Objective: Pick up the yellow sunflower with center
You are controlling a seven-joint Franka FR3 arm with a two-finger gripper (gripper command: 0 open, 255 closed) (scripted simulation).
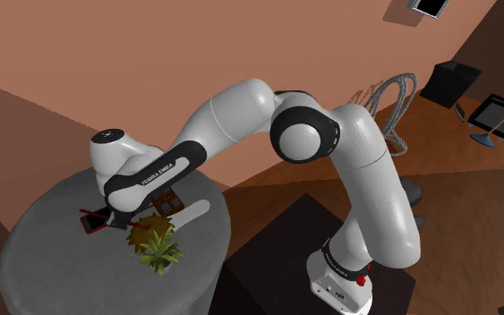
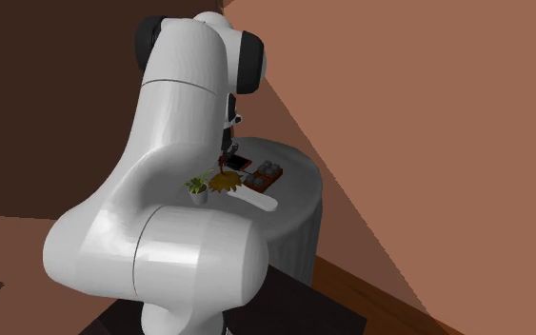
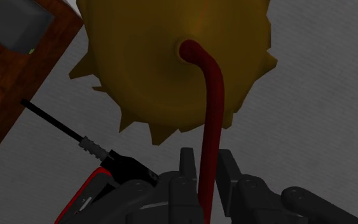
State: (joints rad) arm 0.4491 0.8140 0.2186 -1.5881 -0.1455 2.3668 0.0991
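Grey and round, the table (image 1: 35, 259) is standing at the shoulder view's lower left, and my arm (image 1: 241, 112) is reaching over it from the stand (image 1: 268, 259). My claw (image 1: 124, 218) is hanging low over the tabletop. The sunflower (image 1: 141, 235) is lying just below it, beside a green potted plant (image 1: 158, 251) and nearer than a brown tray (image 1: 168, 205).

Second exterior view: my arm is standing in the near foreground, and the sunflower (image 2: 225, 181) is showing on the table between the plant and the tray.

Wrist view: my fingers (image 3: 185, 175) are pinching the sunflower's dark red stem (image 3: 213, 108), which is curving into the back of the yellow head (image 3: 152, 63). Grey tabletop is showing beyond the head, with the tray's corner and a black-and-red tool (image 3: 117, 167) near.
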